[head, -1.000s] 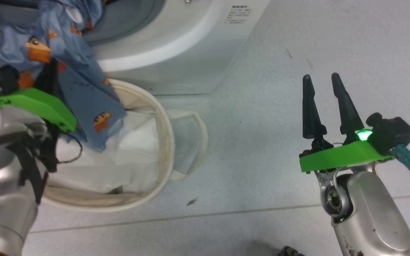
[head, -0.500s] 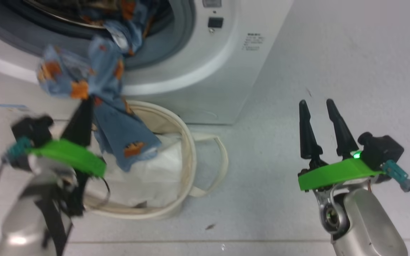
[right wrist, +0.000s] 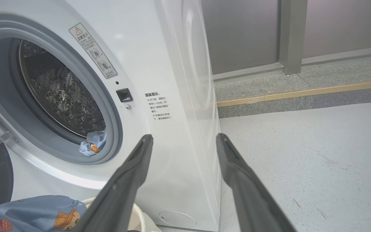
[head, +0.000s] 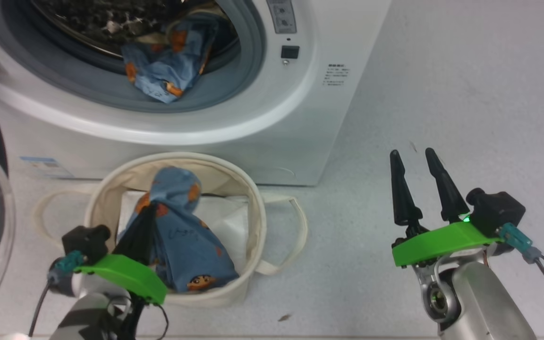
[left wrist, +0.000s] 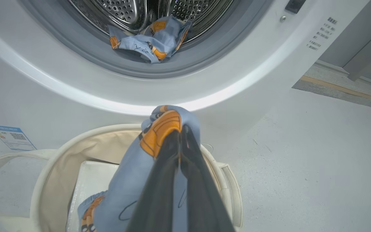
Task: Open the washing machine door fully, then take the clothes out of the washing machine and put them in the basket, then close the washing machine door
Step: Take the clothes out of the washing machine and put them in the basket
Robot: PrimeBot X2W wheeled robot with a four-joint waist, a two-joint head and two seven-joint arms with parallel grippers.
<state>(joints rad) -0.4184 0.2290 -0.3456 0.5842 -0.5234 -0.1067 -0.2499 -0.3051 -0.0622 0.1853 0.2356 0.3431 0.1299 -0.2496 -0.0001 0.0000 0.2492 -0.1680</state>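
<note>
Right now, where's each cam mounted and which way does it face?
Head: on head, down at washer, basket; left end effector shut on cloth, right end effector open.
Left wrist: along its shut fingers, over basket toward drum.
Right wrist: between its open fingers at washer's front corner, floor.
Shared: all see the drum cloth.

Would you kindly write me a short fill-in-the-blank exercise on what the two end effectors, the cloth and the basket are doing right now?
1. The left end effector is ____ on a blue cloth that hangs into the basket.
2. The right end effector is ____ and holds nothing.
3. The basket stands in ____ of the washer.

Missing words: shut; open; front.
</note>
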